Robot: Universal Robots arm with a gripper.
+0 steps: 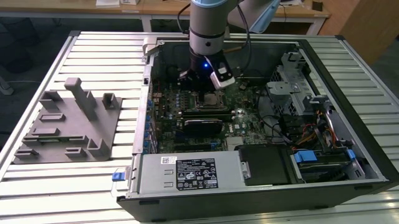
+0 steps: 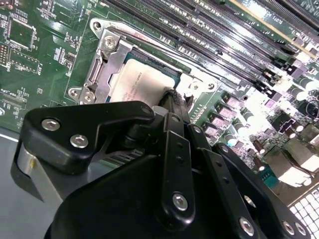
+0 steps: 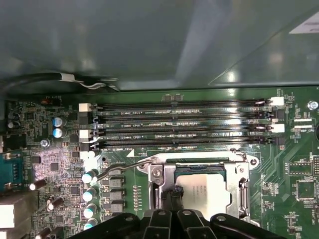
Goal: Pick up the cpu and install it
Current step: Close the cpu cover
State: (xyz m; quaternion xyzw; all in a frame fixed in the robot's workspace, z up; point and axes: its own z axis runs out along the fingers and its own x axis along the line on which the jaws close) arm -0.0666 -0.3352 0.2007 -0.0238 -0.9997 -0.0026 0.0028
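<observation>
**Gripper tip at the edge of the seated cpu**

The cpu (image 3: 209,191) lay flat inside the metal socket (image 3: 244,189) on the green motherboard (image 3: 294,194), its pale silvery top facing up and the socket's frame around it on all sides. In the second wrist view the same chip (image 2: 142,82) sat level within the frame (image 2: 107,50), not tilted.

The gripper (image 3: 175,195) was down at the socket, with its black fingers drawn close together into one narrow tip. That tip met the cpu at one edge, seen in both wrist views (image 2: 172,97). Whether the tip pinched the rim of the chip or merely rested against it could not be told.

A thin wire lever (image 3: 119,169) ran from the socket's corner toward a row of small capacitors (image 3: 89,194). Just beside the socket, parallel to one of its sides, lay the long memory slots (image 3: 184,124).

In the exterior view the arm (image 1: 209,28) reached down into an open computer case (image 1: 262,205) lying on a slatted table (image 1: 93,51). Its end was low over the board. A grey tray (image 1: 68,126) with upright posts sat on the table to the exterior view's left of the case — well apart from the arm.
</observation>
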